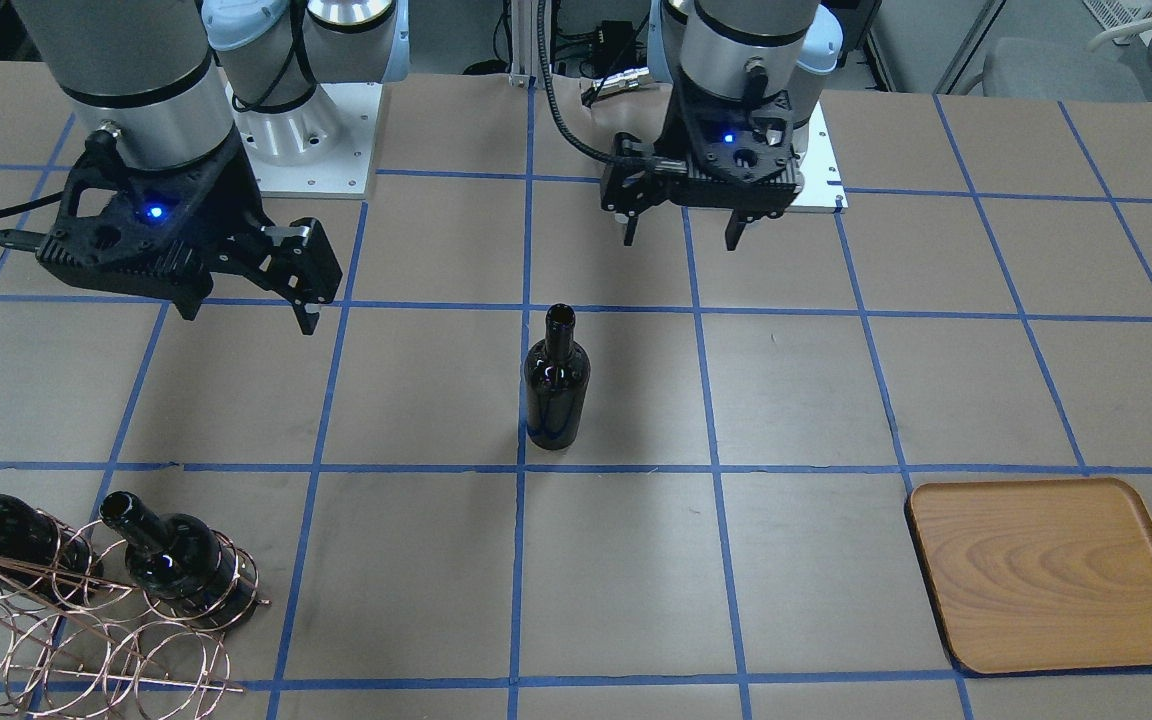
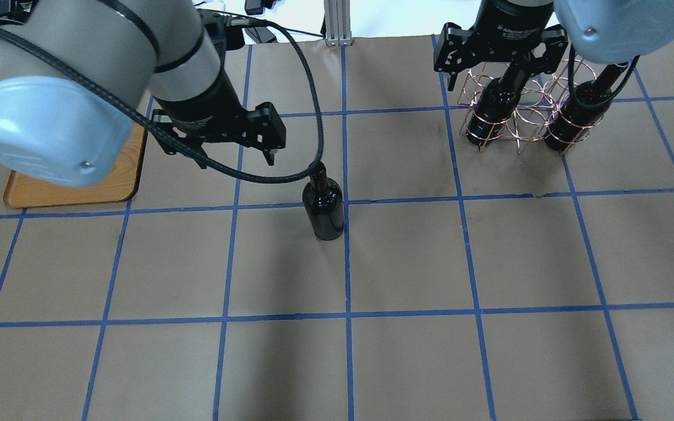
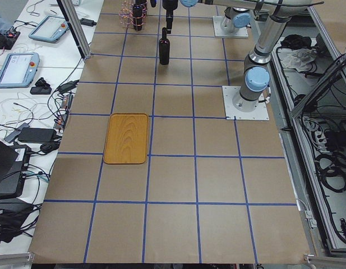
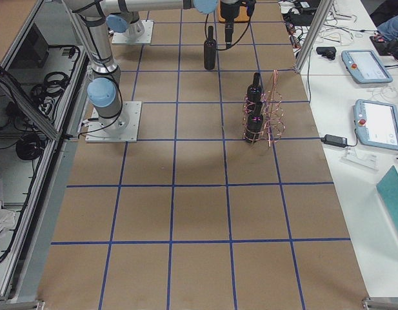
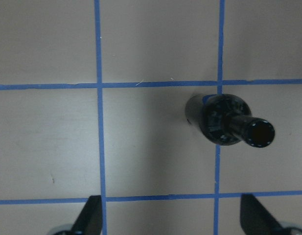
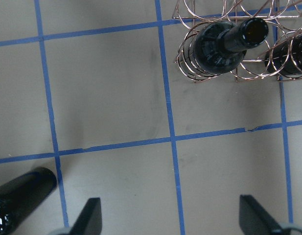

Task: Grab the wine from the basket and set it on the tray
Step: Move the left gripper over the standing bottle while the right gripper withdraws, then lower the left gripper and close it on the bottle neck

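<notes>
One wine bottle [image 1: 556, 385] stands upright at the centre of the table [image 1: 416, 580], out of the basket [image 1: 86, 620] and well apart from it, so the first half of the job looks done for this one! The left end effector [image 1: 683, 238] hangs above it, a little toward the robot's side, fingers spread wide and holding nothing. Its wrist view shows the bottle's open mouth off to one side, not between the fingers. Over near the basket, the right end effector [image 1: 248, 315] is released too, empty, fingers apart. Two other bottles [image 1: 176, 560] sit in the basket's rings. The tray [image 1: 1046, 570] lies on the left arm's side with no bottle on it. What's left, by my reading: the left arm grips the standing wine, carries it across and sets it on the tray.
</notes>
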### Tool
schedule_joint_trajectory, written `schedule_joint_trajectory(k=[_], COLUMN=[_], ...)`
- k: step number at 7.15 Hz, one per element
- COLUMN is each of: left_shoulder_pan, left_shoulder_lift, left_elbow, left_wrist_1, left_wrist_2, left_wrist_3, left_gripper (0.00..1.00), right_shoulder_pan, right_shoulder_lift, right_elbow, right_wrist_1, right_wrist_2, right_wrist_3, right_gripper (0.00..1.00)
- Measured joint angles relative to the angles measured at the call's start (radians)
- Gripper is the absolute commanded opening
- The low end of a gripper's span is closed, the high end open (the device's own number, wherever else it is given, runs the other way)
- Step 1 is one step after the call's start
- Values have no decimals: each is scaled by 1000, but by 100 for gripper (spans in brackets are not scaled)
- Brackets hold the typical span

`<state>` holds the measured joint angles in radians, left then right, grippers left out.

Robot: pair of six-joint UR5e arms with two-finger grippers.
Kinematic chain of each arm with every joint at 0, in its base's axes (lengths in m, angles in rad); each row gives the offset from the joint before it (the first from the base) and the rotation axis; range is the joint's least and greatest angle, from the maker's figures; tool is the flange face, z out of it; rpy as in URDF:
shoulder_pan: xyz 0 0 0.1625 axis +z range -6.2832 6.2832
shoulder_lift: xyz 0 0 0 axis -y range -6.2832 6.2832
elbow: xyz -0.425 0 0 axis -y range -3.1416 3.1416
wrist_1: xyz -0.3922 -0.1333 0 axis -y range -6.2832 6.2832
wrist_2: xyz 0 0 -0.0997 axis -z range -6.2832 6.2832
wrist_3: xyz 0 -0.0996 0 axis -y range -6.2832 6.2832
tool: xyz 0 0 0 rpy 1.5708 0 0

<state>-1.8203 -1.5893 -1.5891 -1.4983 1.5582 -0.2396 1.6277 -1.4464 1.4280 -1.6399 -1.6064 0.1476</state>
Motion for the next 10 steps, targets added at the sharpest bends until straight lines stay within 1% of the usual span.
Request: schedule_joint_trajectory(k=[1,3,5,7,8,10], left_shoulder_pan=[-44,-74,-80,-82,-85,-92], left_shoulder_lift=[-31,-100,-160,-196,-207,-218], left_elbow=[0,-1,-1,0,0,-5], left_wrist_1=[23,105,155,194,210,220], left_wrist_2=[0,-2,1,-2,-3,2], left_wrist_3=[-43,-83,-90,-97,-98,-102], left_gripper=[100,100,100,100,61,60], right_shoulder_pan=[-24,-64,-79,-81,-81,-81], right_shoulder_lift=[-5,-12,-21,-28,-35,-41], right_elbow=[1,2,6,18,31,46], right_wrist_1=[18,33,35,36,35,31], right_wrist_2=[0,-2,3,6,7,7], right_wrist_3=[-61,-177,-207,-206,-204,-203], right_gripper=[100,100,100,100,100,100])
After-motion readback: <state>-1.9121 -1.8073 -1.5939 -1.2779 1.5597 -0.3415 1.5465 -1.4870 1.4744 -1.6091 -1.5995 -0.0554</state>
